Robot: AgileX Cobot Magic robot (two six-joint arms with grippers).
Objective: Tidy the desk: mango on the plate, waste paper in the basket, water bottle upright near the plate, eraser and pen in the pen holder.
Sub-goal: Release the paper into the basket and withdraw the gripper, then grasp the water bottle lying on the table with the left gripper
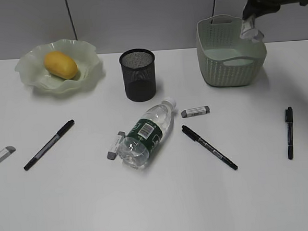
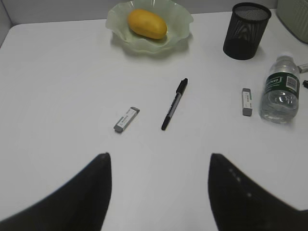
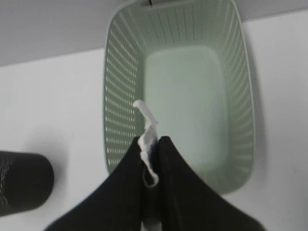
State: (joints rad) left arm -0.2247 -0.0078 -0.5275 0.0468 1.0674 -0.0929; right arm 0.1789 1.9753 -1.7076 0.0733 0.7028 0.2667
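Right wrist view: right gripper (image 3: 153,154) pinches waste paper (image 3: 148,134) above the basket (image 3: 115,96); left gripper (image 2: 159,192) released.

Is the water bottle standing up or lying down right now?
Lying down. The water bottle rests on its side on the desk, cap pointing toward the basket, an eraser beside it.

A pale grey, matt partition wall (image 1: 137,17) made of flat panels runs across the back of the scene and meets the far edge of the white tabletop (image 1: 160,209). A thin dark vertical seam (image 1: 70,16), leaning slightly, divides the panels toward the left. A second dark seam (image 1: 216,1) stands toward the right. The left wrist view shows the same wall as a narrow grey strip (image 2: 57,9) along the top. In the right wrist view it fills the upper left (image 3: 48,29).
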